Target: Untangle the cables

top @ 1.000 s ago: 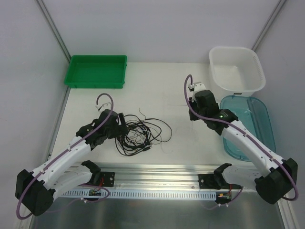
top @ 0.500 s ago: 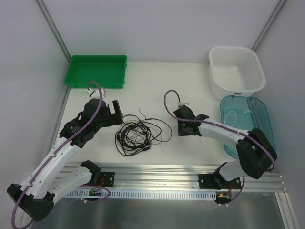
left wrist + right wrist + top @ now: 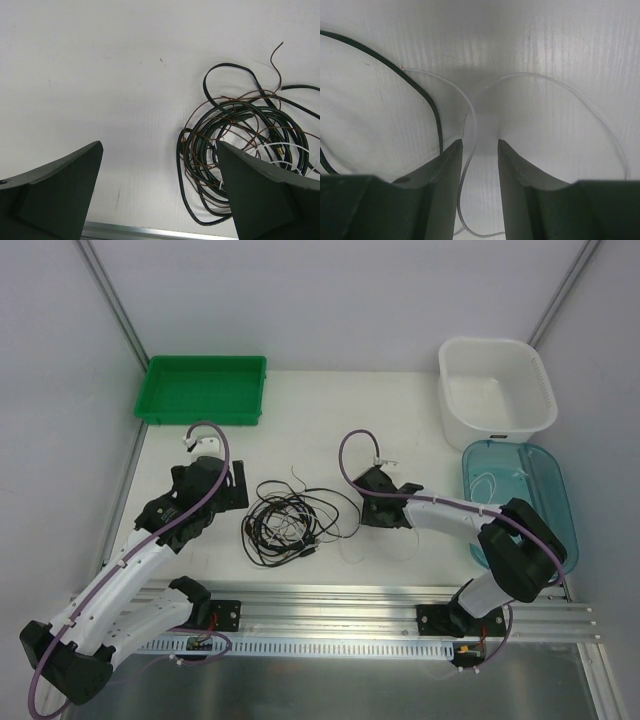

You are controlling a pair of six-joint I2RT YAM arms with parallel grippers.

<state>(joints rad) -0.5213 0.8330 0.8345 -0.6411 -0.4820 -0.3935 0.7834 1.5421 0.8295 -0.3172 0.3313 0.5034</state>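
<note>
Your left gripper (image 3: 159, 149) hung over the white table (image 3: 100, 75) with fingers spread wide, holding nothing. The cables (image 3: 285, 523) lay in a loose tangle mid-table between your two arms, just to the right of that gripper. Your right gripper (image 3: 479, 144) sat low at the tangle's right fringe, fingers drawn narrow but not closed. The thin white cable (image 3: 473, 117) ran through the gap; contact with the pads could not be told. A black strand (image 3: 434, 107) curved just left of it.

Green tray (image 3: 200, 390) far left; white tub (image 3: 497, 390) far right; teal tray (image 3: 550, 490), perhaps lid, just beside tub.
</note>
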